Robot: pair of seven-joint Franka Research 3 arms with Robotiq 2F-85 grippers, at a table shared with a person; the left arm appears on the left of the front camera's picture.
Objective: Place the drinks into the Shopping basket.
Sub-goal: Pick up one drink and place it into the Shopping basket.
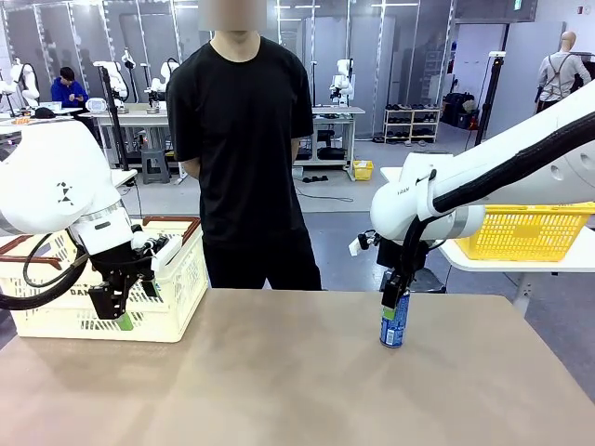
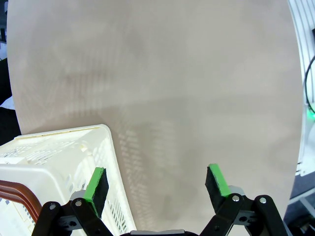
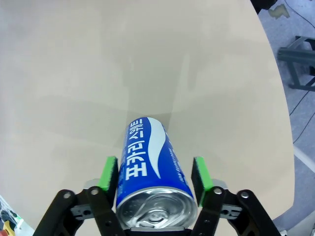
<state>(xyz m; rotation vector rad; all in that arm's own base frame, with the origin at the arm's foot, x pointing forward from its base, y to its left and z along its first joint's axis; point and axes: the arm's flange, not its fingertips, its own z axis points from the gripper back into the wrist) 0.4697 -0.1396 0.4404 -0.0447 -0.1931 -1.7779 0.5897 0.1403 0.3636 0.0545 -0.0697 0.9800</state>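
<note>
A blue drink can (image 1: 394, 321) with white markings stands upright on the tan table, right of the middle. My right gripper (image 1: 393, 299) comes down over it from above. In the right wrist view the green pads (image 3: 109, 173) stand on both sides of the can (image 3: 150, 162) just under its silver top, and the right gripper (image 3: 155, 173) is closing but not yet shut on it. The cream Shopping basket (image 1: 181, 279) with its brown-red rim sits at the far left of the table. My left gripper (image 1: 119, 311) hangs open at the basket's front side. In the left wrist view the left gripper (image 2: 156, 184) holds nothing, and the basket corner (image 2: 59, 147) lies by its left finger.
A person in black stands at the far side of the table, hands behind the back. A yellow mesh basket (image 1: 525, 232) rests on a white side table at the right. Bare tabletop (image 1: 279, 372) stretches between the two arms.
</note>
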